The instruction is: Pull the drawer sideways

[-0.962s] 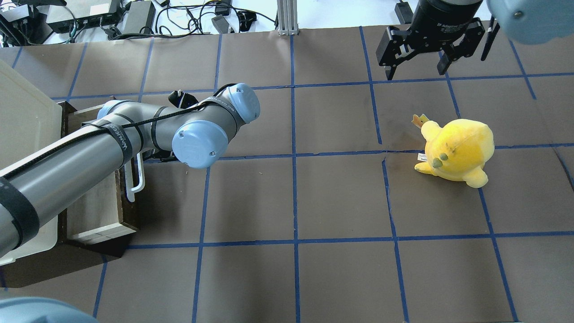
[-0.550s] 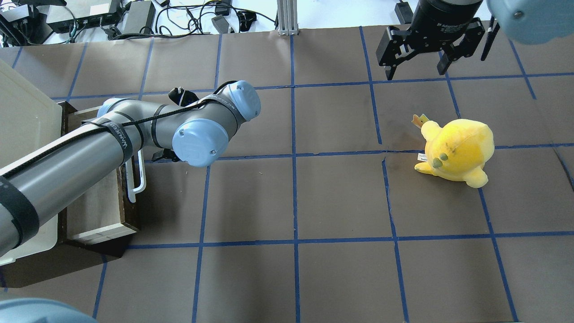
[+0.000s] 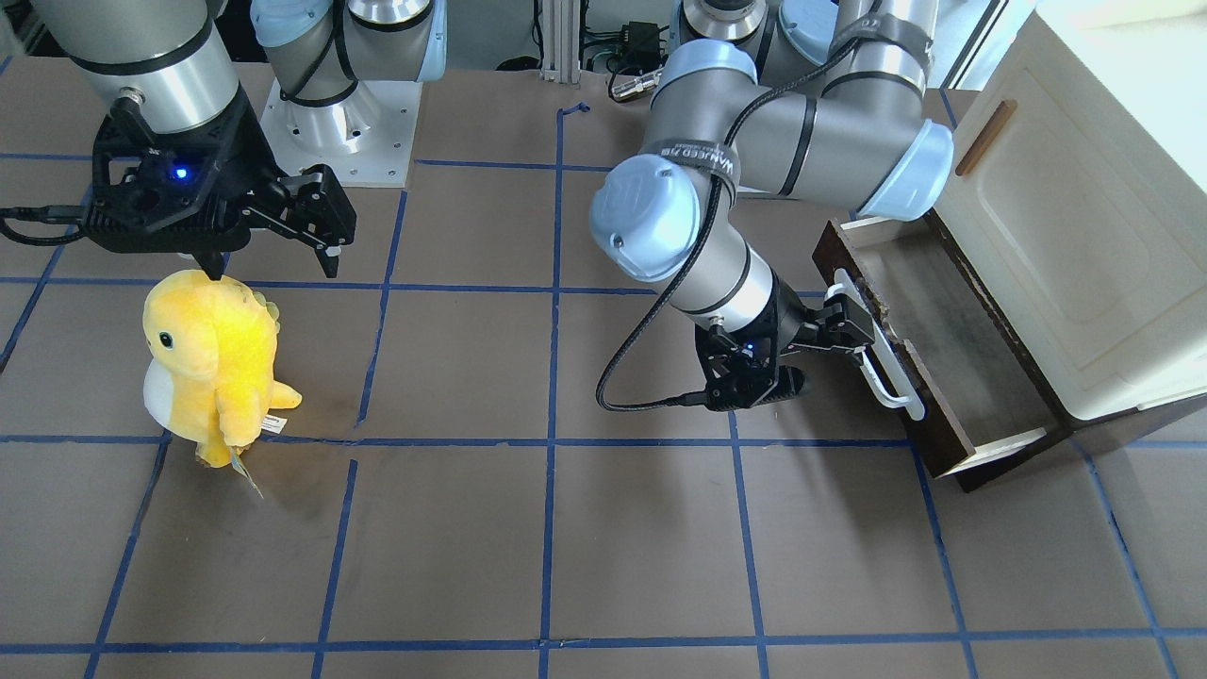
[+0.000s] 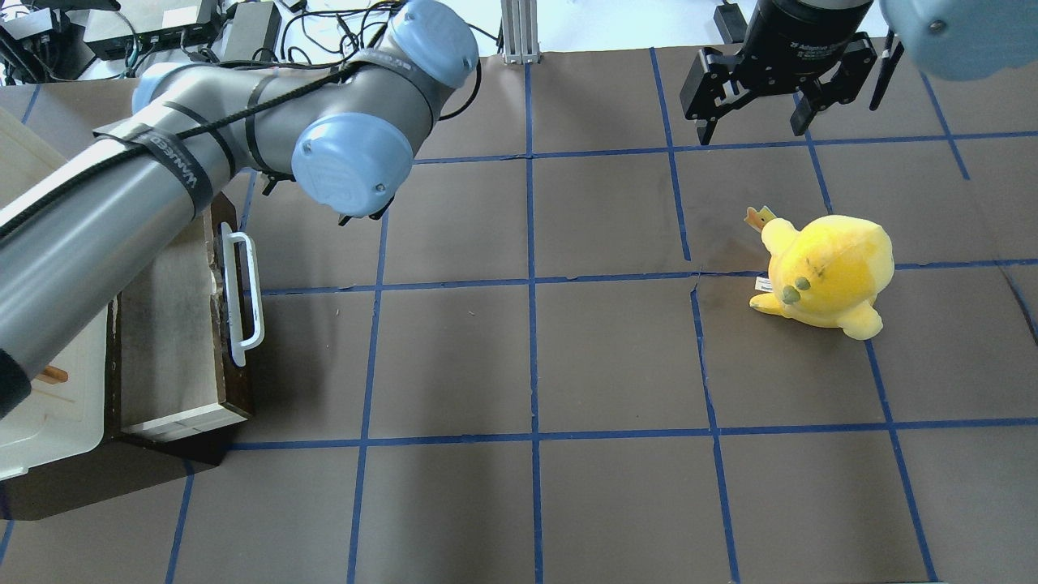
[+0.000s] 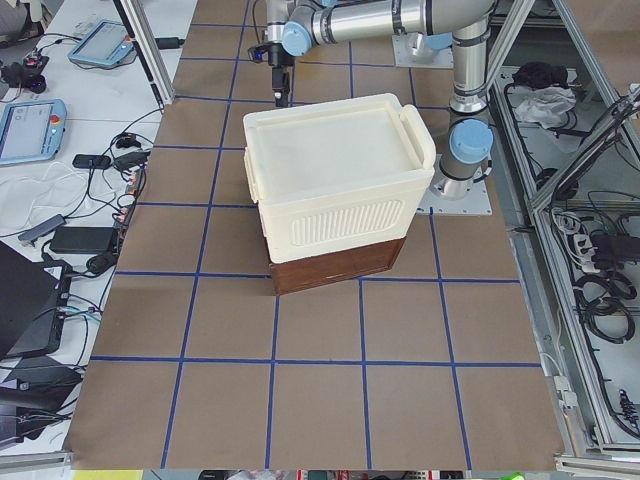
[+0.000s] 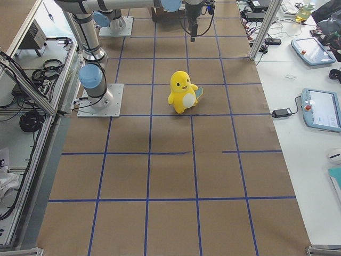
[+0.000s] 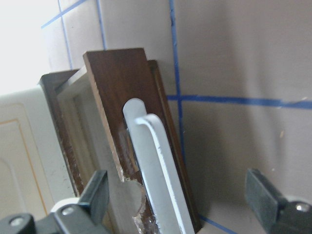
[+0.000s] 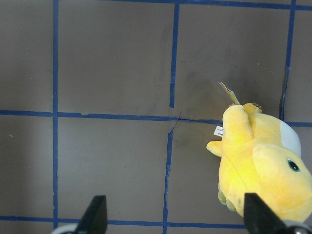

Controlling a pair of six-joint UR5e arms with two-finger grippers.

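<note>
The drawer [image 4: 170, 324] has a dark brown front and pale inner walls. It stands pulled out of the cream-white cabinet [image 4: 49, 405], also in the front view [image 3: 952, 368]. Its long white bar handle [image 4: 243, 300] is uncovered in the overhead view. My left gripper [image 7: 180, 195] is open, and the handle [image 7: 156, 170] shows between its spread fingers without touching them. The front view shows it [image 3: 842, 325] close against the handle [image 3: 882, 377]. In the overhead view it is hidden under the raised wrist [image 4: 349, 162]. My right gripper [image 4: 754, 113] is open and empty.
A yellow plush toy [image 4: 823, 272] stands on the brown gridded table at the right, just in front of my right gripper [image 3: 276, 266]. The cabinet panel [image 3: 1066, 236] carries a small brown wooden handle [image 3: 985, 137]. Cables and boxes lie beyond the table's back edge [image 4: 243, 32].
In the overhead view my left arm has swung up and toward the table's back, off the white handle, which is now uncovered. The drawer stays pulled out. The right arm has not moved.
</note>
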